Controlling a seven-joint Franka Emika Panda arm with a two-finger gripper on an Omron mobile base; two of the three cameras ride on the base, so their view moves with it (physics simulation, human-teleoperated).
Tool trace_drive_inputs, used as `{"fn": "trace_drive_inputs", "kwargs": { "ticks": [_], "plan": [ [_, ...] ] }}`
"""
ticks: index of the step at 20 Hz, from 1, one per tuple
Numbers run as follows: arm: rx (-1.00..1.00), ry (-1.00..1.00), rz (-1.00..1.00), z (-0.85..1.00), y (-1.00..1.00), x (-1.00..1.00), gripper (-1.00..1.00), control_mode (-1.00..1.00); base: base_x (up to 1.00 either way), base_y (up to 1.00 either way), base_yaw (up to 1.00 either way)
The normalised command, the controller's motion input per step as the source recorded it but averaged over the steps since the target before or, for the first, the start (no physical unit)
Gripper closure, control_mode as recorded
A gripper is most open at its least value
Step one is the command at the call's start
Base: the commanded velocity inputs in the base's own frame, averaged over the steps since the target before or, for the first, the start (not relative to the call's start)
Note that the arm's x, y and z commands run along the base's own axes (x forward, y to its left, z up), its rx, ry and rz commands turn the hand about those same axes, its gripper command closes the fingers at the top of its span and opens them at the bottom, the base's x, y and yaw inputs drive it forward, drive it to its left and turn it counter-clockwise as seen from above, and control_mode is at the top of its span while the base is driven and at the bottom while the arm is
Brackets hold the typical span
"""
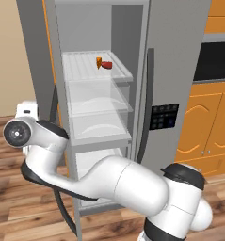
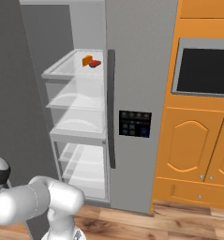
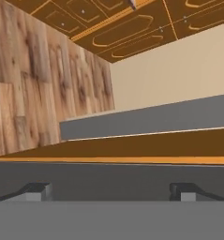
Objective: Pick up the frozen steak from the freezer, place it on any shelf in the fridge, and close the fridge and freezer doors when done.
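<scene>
**On the top fridge shelf: steak in place, one door open**

On the top clear shelf (image 1: 81,70) of the fridge (image 1: 128,33) lies the steak (image 1: 106,65), a small glossy red lump towards the back right. It touches or sits just beside an orange wedge (image 1: 99,61) on its left. The right base view shows the same pair, steak (image 2: 95,63) and wedge (image 2: 86,60), on that shelf. Below them come two more clear shelves and see-through drawers.

The open door (image 1: 36,47) stands swung out at the left, the orange edge of a fixed panel showing along the fridge side. From the right base view it is a broad dark grey panel (image 2: 10,93). The shut door (image 1: 175,56) is flat against the front beside the fridge, with a long dark handle (image 1: 147,103) and a black control panel (image 1: 164,116). Orange cabinets (image 2: 193,145) and a black oven window (image 2: 205,70) are to the right of it.

The arm (image 1: 118,183) reaches low and left across the fridge front, with its wrist (image 1: 17,133) just beside the open door's outer edge.

In the hand view the gripper (image 3: 111,192) has its fingertips (image 3: 38,191) set wide apart with nothing between them. Ahead of them lie a grey panel, an orange strip (image 3: 132,160) and the wood floor (image 3: 38,84)
</scene>
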Motion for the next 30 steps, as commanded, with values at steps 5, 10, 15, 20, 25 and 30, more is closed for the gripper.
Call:
{"fn": "trace_drive_inputs", "kwargs": {
  "ticks": [5,10,15,20,25,30],
  "plan": [
    [0.00,0.00,-0.06,-0.23,-0.15,0.09,-1.00,-1.00,0.00,0.00,0.00],
    [0.00,0.00,-0.07,-0.13,-0.25,0.05,-1.00,-1.00,0.00,0.00,0.00],
    [0.00,0.00,-0.06,-0.06,-0.45,0.00,-1.00,-1.00,0.00,0.00,0.00],
    [0.00,0.00,-0.06,-0.01,-0.62,0.00,-1.00,-1.00,0.00,0.00,0.00],
    [0.00,0.00,-0.08,0.00,-0.71,0.00,-1.00,-1.00,0.00,0.00,0.00],
    [0.00,0.00,-0.08,0.00,-0.74,0.00,-1.00,-1.00,0.00,0.00,0.00]
  ]
}}
